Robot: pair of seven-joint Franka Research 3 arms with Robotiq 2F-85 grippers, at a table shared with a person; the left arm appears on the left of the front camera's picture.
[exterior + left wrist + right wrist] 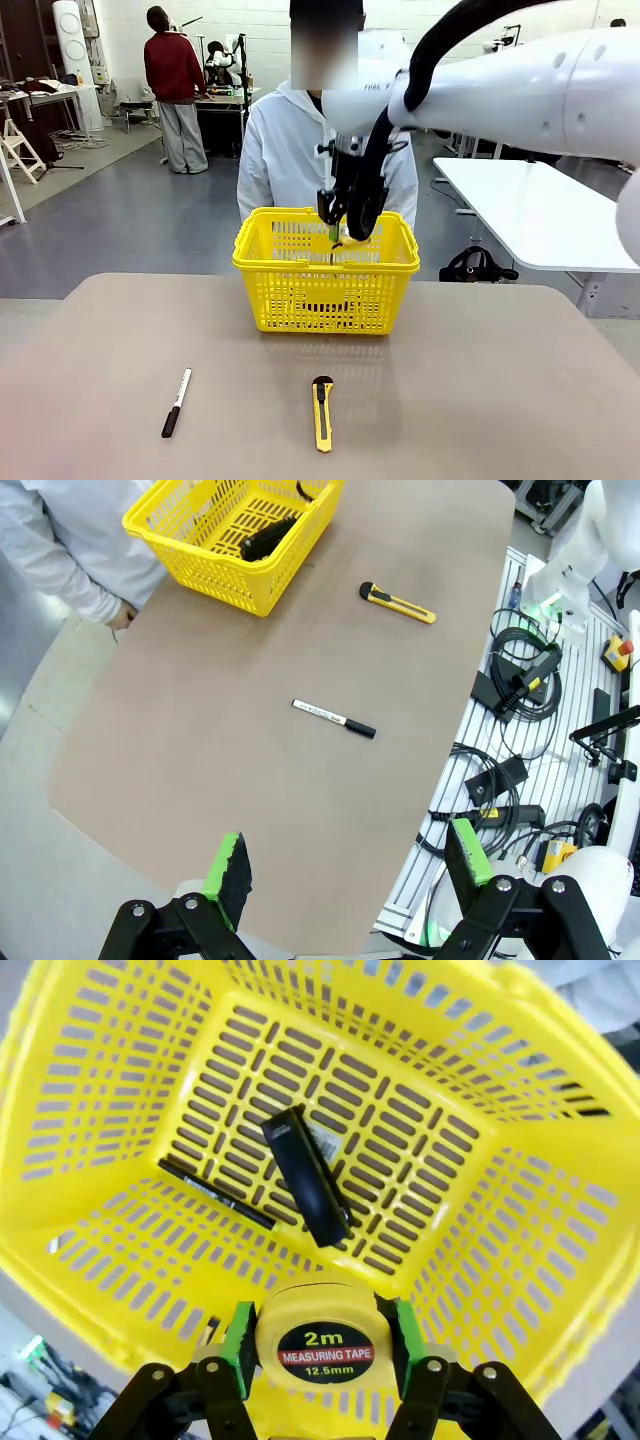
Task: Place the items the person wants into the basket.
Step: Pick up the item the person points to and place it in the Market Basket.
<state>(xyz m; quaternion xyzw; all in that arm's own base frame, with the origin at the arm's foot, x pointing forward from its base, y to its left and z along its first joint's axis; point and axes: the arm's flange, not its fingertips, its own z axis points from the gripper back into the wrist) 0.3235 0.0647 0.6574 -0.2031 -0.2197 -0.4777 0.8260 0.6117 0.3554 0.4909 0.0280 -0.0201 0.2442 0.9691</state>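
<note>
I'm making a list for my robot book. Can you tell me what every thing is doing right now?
tape measure: clamped in the right gripper, above the basket.
basket: upright on the table, handles folded down.
black pen: lying in the basket.
marker: capped, flat on the table.
utility knife: flat on the table.
left gripper: open, empty.

Basket (120,1050) bright yellow, slotted lattice walls and floor; inside it a thin black pen (215,1195) and a flat black block (305,1175). Tape measure (322,1345), bottom centre of right wrist view: yellow case, black round label, white "2m", red band, between green pads (238,1335). Table (480,400) beige-grey, marker (176,402) white with black cap, knife (322,412) yellow and black.
</note>
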